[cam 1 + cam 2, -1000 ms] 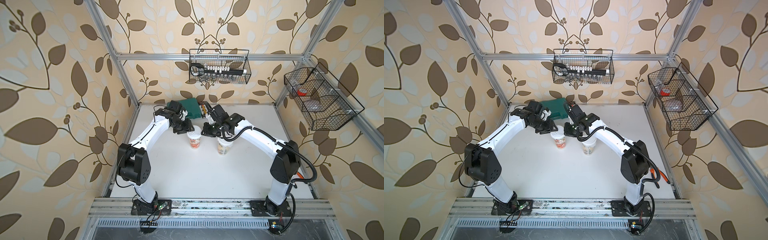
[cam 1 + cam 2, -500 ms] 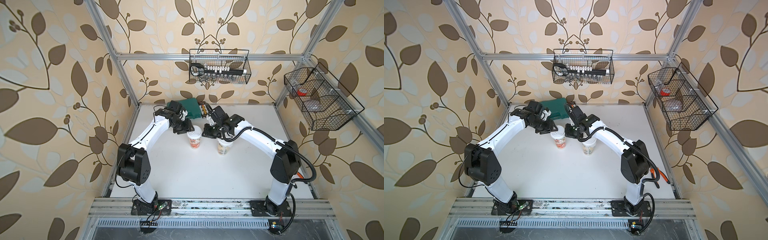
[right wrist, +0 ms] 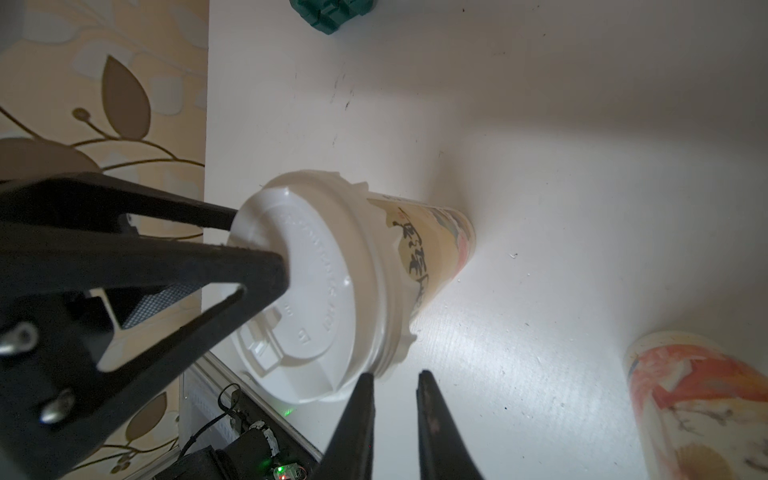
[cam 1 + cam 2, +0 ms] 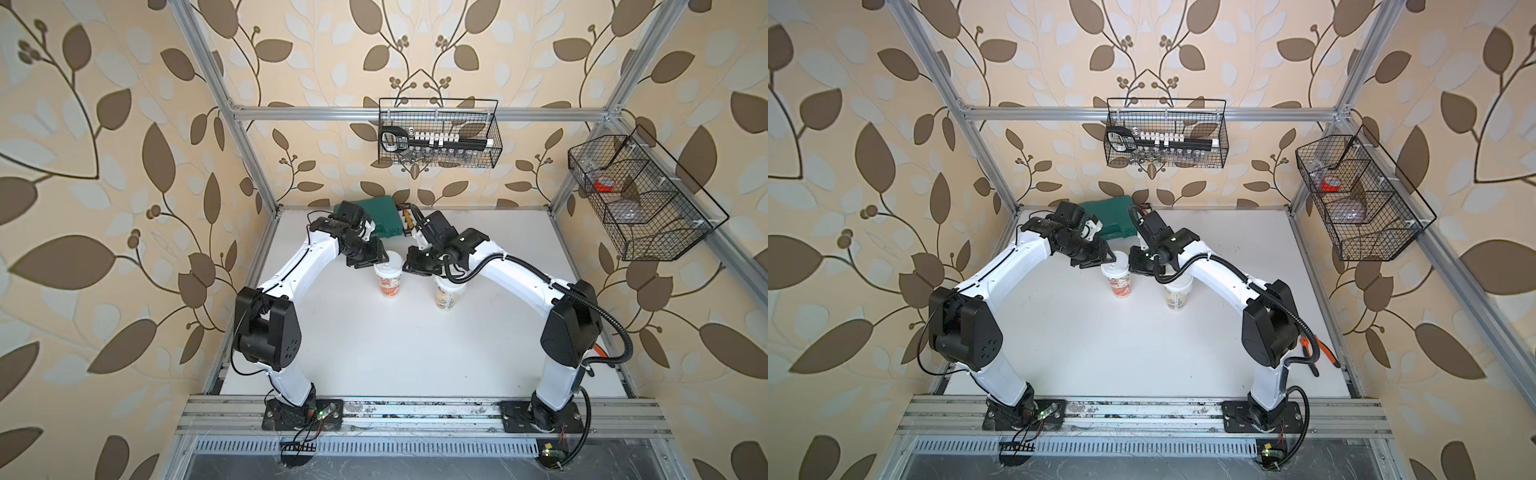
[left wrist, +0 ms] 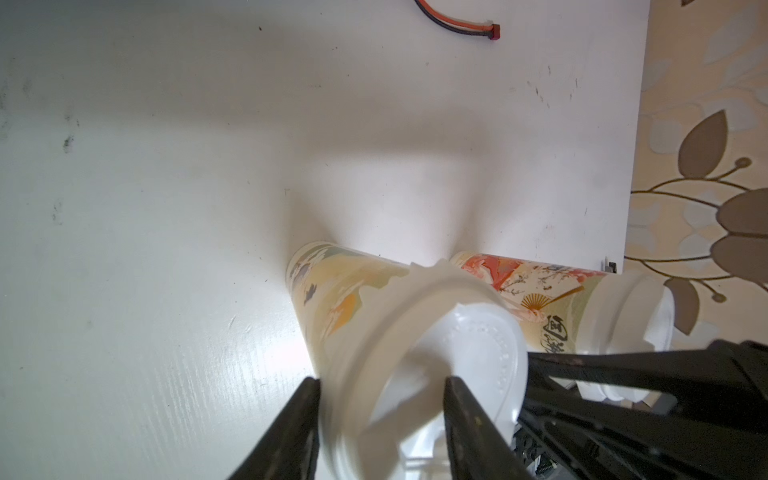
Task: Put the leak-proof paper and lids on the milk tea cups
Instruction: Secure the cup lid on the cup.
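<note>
Two milk tea cups stand upright mid-table in both top views: the left cup (image 4: 390, 286) shows red-orange print and the right cup (image 4: 446, 297) green-beige. A white moulded lid (image 3: 316, 291) sits on the left cup. The leak-proof paper (image 3: 401, 345) sticks out as a wrinkled frill under the lid's rim. My left gripper (image 5: 382, 380) is open, with its fingertips (image 3: 282, 266) resting on that lid. My right gripper (image 3: 392, 374) hangs beside the lid's skirt, its jaws a narrow gap apart with nothing between them. The right cup (image 5: 540, 286) also carries a lid (image 5: 640, 316).
A green case (image 4: 384, 216) lies at the back of the table behind both wrists. Wire baskets hang on the back wall (image 4: 438, 139) and the right wall (image 4: 640, 199). An orange-handled tool (image 4: 1318, 353) lies at the front right. A red-black cable (image 5: 457, 20) lies on the table.
The right wrist has shifted very slightly. The cups, the left gripper and both jaw openings look the same.
</note>
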You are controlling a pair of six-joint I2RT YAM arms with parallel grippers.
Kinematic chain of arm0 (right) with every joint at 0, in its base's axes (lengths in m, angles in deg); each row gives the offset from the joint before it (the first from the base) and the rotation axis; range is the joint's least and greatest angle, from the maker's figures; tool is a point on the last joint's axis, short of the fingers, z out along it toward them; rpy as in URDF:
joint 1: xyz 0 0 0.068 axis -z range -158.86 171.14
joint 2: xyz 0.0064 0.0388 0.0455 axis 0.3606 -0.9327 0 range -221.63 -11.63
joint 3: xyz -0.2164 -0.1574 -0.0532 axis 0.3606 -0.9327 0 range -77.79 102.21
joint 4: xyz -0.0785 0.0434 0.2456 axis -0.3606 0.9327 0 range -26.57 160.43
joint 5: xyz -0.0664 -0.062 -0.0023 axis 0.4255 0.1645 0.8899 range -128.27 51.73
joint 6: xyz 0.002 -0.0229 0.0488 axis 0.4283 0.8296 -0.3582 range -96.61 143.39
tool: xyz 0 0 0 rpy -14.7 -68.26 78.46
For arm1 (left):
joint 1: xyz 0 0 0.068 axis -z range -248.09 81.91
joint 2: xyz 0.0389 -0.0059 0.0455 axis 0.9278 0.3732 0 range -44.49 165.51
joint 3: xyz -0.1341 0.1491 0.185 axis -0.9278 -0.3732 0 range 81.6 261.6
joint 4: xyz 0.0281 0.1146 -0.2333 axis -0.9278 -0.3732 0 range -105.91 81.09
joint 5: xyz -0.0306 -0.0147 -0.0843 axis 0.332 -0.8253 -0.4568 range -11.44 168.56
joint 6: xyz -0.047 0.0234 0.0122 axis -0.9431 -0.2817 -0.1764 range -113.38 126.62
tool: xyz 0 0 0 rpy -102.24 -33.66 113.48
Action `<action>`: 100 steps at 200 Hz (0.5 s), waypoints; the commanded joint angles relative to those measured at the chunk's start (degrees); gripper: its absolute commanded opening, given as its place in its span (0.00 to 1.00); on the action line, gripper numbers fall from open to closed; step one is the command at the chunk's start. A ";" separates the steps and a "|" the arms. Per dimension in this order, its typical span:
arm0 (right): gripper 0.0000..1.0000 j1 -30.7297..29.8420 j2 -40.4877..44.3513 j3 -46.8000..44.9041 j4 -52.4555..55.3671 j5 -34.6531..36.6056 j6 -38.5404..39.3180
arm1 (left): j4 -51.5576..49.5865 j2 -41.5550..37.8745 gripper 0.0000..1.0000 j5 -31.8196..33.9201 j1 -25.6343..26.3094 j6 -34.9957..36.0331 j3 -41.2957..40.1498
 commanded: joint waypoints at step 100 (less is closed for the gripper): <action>0.20 0.67 -3.63 0.73 -1.29 -1.29 -0.28 | -4.46 0.28 0.49 1.21 0.23 0.18 -2.04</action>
